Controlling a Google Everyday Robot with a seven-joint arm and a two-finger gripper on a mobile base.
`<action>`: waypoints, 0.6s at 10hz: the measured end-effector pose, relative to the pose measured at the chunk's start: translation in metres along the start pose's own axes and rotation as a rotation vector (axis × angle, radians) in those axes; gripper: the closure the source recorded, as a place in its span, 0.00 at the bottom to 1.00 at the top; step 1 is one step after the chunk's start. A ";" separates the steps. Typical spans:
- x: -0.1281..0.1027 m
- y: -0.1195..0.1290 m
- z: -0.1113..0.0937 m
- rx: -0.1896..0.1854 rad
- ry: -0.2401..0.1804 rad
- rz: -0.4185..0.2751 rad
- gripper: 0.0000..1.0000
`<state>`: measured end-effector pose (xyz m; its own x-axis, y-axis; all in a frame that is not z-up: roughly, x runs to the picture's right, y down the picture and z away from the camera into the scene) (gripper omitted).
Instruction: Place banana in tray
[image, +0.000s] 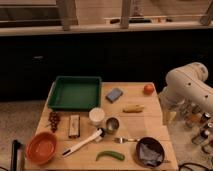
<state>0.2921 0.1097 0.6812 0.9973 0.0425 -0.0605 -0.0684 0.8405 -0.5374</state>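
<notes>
On the light wooden table (145, 122), just inward from the gripper (168, 114), the small pale-yellow curved banana (133, 107) lies flat and untouched, so by my reading the task has not properly begun. The large dark green rectangular plastic tray (75, 94) holds nothing; its floor is bare.

The gripper hangs at the lower end of the white robot arm (190, 85), off the table's right edge and apart from everything on it. Its jaws stand apart and grip nothing.

From the gripper, the banana is the nearest of the task's things: near, to the left in the camera view and at about the same depth on the table. The tray lies well beyond the banana on that same side and a little farther back. A flat blue rectangular sponge (114, 94) sits between banana and tray, and a round orange-red fruit (148, 88) sits just behind the banana, closer to the gripper's side.

All the work is left: reaching over, grasping the banana, carrying it past the sponge, and letting it go inside the tray.
</notes>
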 end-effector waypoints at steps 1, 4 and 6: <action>0.000 0.000 0.000 0.000 0.000 0.000 0.20; -0.019 -0.020 0.019 0.012 -0.005 -0.015 0.20; -0.024 -0.026 0.026 0.015 -0.006 -0.018 0.20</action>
<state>0.2702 0.1011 0.7181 0.9985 0.0309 -0.0462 -0.0506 0.8491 -0.5257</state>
